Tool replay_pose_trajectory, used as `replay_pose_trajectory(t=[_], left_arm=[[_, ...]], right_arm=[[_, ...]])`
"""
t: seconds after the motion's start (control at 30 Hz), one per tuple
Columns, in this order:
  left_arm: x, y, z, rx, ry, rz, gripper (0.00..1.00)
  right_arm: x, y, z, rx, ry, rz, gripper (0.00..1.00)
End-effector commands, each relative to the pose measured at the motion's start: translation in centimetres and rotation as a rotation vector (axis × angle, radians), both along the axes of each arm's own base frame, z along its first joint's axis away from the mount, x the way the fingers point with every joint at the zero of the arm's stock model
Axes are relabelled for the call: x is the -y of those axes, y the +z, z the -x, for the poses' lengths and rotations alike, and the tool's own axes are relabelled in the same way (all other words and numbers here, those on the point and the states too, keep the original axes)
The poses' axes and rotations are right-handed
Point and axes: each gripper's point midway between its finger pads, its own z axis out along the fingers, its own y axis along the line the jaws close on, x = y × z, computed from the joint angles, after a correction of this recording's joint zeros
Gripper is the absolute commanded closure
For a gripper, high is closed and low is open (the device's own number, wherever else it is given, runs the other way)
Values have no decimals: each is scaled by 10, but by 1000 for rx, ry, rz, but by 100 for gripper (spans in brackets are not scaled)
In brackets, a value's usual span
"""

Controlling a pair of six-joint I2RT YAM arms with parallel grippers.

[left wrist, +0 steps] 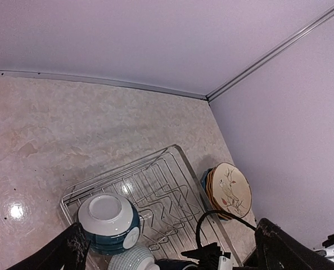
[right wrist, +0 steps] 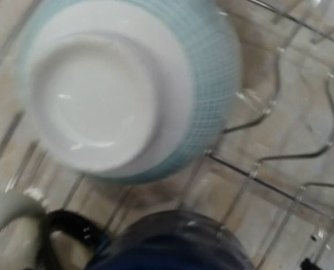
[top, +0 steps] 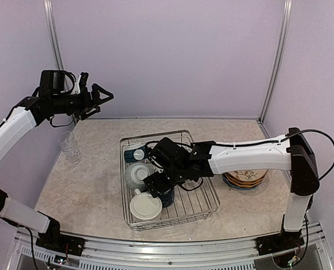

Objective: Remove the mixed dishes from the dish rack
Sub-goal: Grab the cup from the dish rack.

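The dish rack (top: 203, 194) is a silver wire basket in the middle of the table. In it are an upturned small teal bowl (top: 138, 173) (right wrist: 127, 84), a navy mug (top: 167, 197) (right wrist: 172, 242), a cream mug (top: 145, 207) and a blue-and-white bowl (top: 136, 153) (left wrist: 108, 222). My right gripper (top: 156, 183) hangs open low over the rack, just above the navy mug, beside the teal bowl. Its fingers do not show in the right wrist view. My left gripper (top: 102, 95) is open and empty, raised high at the far left. Stacked plates (top: 246, 179) (left wrist: 229, 191) lie on the table right of the rack.
Clear glass tumblers (top: 70, 147) stand on the table left of the rack, below the left arm. The right half of the rack (left wrist: 167, 191) holds only upright wire prongs. Purple walls close the back and right sides.
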Motion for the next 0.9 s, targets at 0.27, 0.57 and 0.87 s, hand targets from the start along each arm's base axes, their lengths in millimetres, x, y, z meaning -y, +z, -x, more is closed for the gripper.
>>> replay_pose_trajectory(t=[0.27, 0.57, 0.87], left_arm=[[9, 5, 6, -6, -38, -9, 1], [16, 2, 8, -9, -56, -32, 1], [21, -1, 9, -19, -74, -39, 1]], right_arm=[[55, -24, -3, 26, -193, 224, 0], [41, -6, -2, 12, -185, 87, 0], [56, 3, 0, 40, -149, 77, 0]])
